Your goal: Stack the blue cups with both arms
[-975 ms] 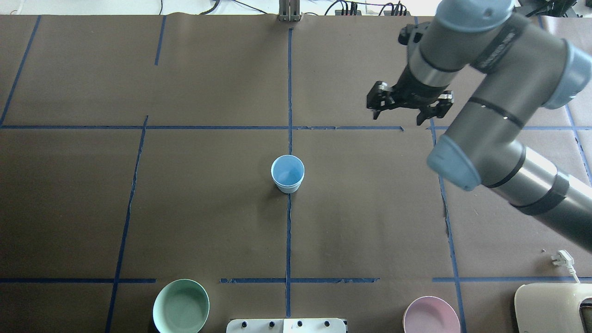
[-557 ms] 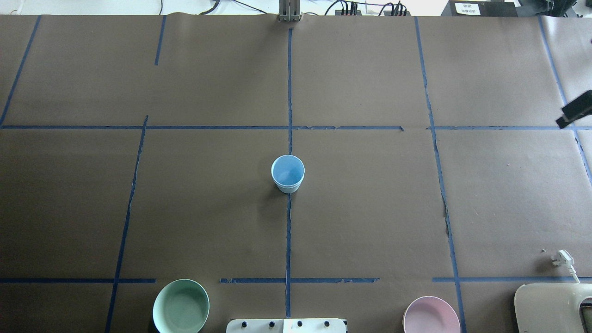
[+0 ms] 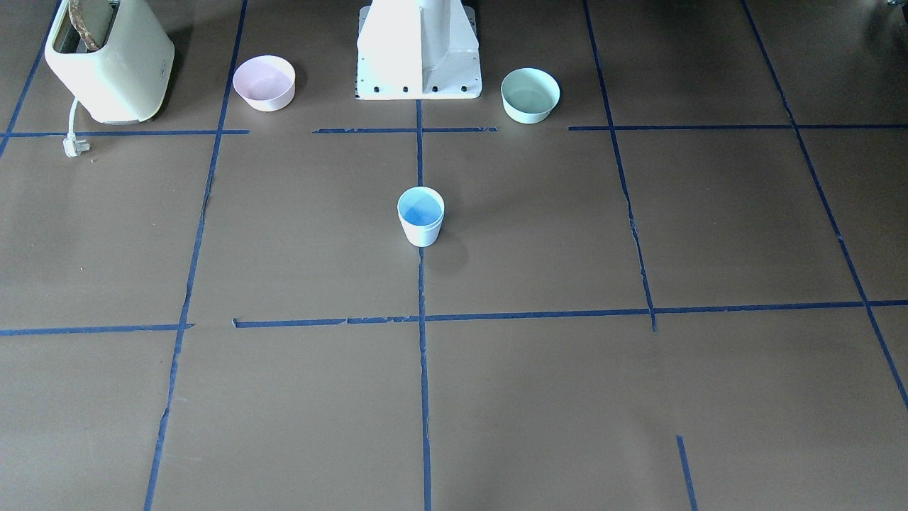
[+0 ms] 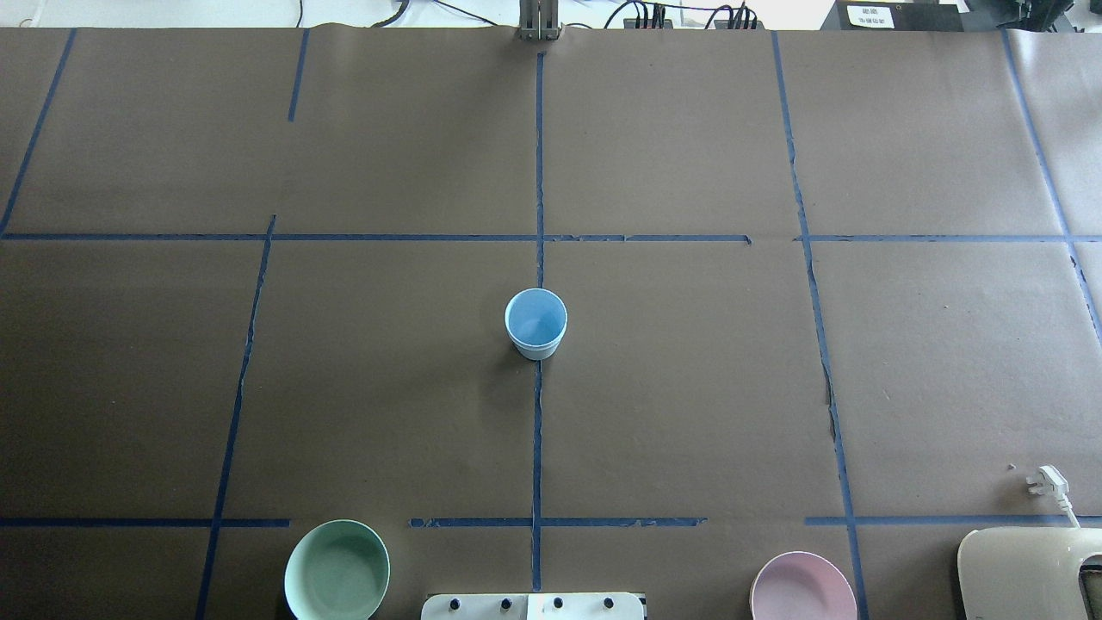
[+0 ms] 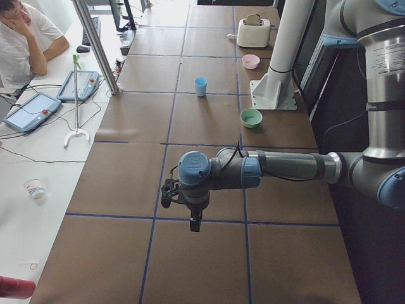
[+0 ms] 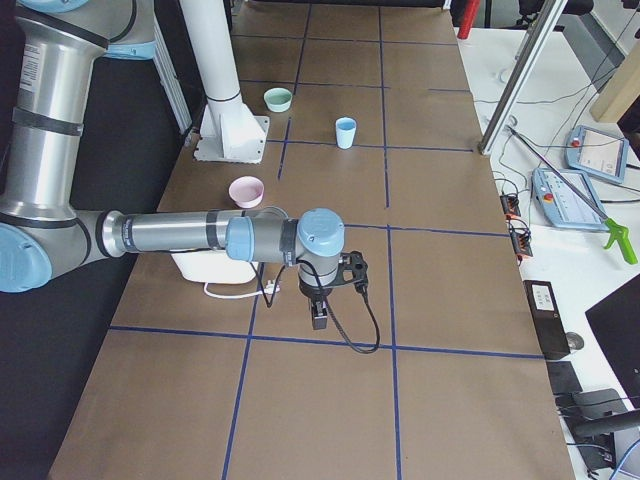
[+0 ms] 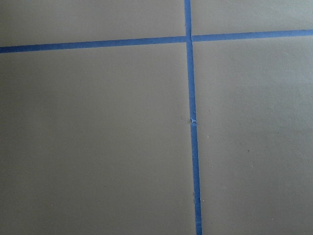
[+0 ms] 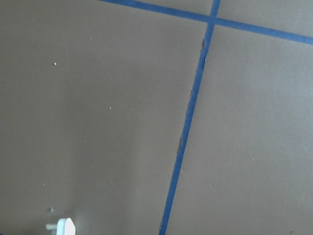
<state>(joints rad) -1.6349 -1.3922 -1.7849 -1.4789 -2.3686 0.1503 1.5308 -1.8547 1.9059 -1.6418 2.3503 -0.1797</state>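
Observation:
One pale blue cup point(image 4: 535, 323) stands upright on the centre tape line, alone; it also shows in the front view point(image 3: 421, 215) and both side views point(image 5: 200, 85) point(image 6: 345, 132). No second separate cup is in view, and I cannot tell whether one is nested inside it. Both arms are out of the overhead and front views. The left gripper point(image 5: 180, 206) hangs over the table's left end, far from the cup. The right gripper point(image 6: 335, 295) hangs over the right end, near the toaster. I cannot tell whether either is open or shut. The wrist views show only bare table, tape and, in the right one, the toaster's plug.
A mint green bowl point(image 4: 337, 570) and a pink bowl point(image 4: 802, 587) sit on either side of the white pedestal base point(image 3: 418, 50). A cream toaster point(image 4: 1029, 573) with a loose plug point(image 4: 1046, 480) is at the near right. An operator point(image 5: 25, 38) sits beyond the far edge.
The right arm, with its gripper over the far right of the table, has pulled away to the right and left the overhead view. The cup has not moved.

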